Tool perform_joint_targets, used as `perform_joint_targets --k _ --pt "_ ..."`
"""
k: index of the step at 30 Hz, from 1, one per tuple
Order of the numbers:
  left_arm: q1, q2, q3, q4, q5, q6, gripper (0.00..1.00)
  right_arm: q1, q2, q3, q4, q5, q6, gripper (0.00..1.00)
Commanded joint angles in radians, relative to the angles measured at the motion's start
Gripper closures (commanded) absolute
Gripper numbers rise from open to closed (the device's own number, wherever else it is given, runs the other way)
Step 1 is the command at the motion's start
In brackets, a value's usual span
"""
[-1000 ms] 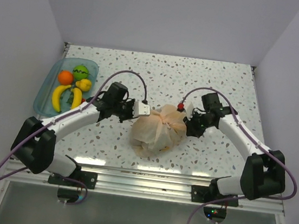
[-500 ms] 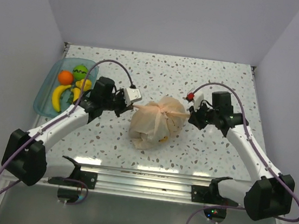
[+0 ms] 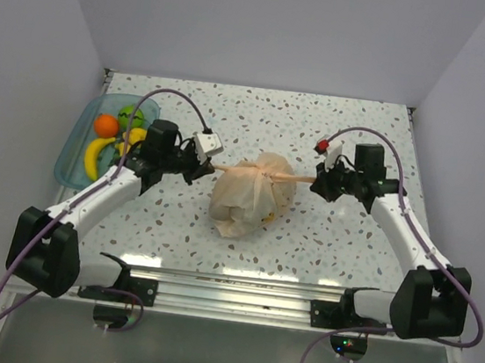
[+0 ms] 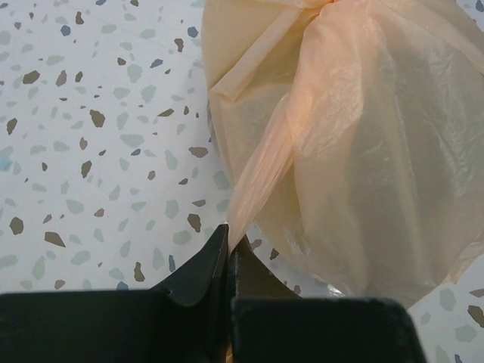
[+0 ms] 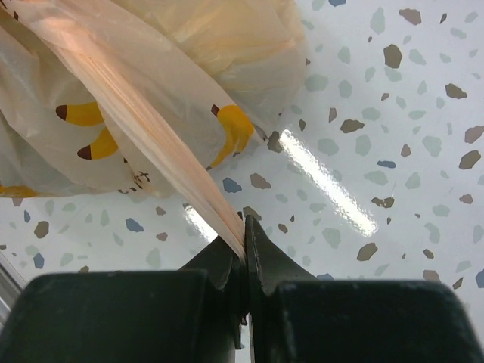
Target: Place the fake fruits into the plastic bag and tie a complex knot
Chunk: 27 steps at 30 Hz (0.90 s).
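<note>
- Where the speckled table (image 3: 355, 133) fills the middle of the top view, the two arms reach in from the lower corners and face each other across its centre.
- The bag (image 3: 244, 201) sits at the centre of that view as a full, rounded peach bundle on the table, between the two grippers.
- A clear blue tray (image 3: 69, 160) lies at the left edge of the table, apart from the bag.
- The left gripper (image 4: 229, 240) is just left of the bag. Its jaws are clenched on the end of the left tail (image 4: 261, 170), which runs up to the right towards the neck.
- The right gripper (image 5: 243, 236) is just right of the bag. Its jaws are pinched tight on the right tail (image 5: 144, 121), a twisted strip running to the upper left.
- In the top view both tails make one taut, nearly level line across the top of the bag.
- The knot (image 3: 266, 176) sits at the middle of that line, on the bag's upper side.
- In the tray lie an orange (image 3: 105, 125), a green ball (image 3: 130, 116), a banana (image 3: 94, 157) and a small yellow piece (image 3: 135, 136) beside the left arm.
- Yellow banana shapes (image 5: 79, 113) with dark tips show through the bag's film in the right wrist view; fruit or print, I cannot tell.
</note>
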Motion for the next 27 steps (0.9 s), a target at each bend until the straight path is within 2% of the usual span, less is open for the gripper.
perform_joint_targets --k 1,9,19,22,27 --pt "0.152 0.031 -0.034 -0.055 -0.311 0.007 1.0 -0.186 0.058 -0.028 -0.005 0.359 -0.055 1.0" --pt "0.158 0.102 -0.066 -0.025 -0.357 0.013 1.0 -0.261 0.146 -0.045 0.066 0.385 -0.095 1.0" --pt "0.161 0.14 -0.083 -0.012 -0.351 0.04 1.0 -0.321 0.224 -0.046 0.116 0.391 -0.127 1.0" --pt "0.163 0.14 0.014 -0.062 -0.273 0.03 1.0 -0.32 0.235 0.027 0.066 0.353 -0.111 1.0" --pt "0.161 0.181 0.291 -0.127 -0.229 0.011 1.0 -0.315 0.281 0.303 -0.073 0.265 -0.045 1.0"
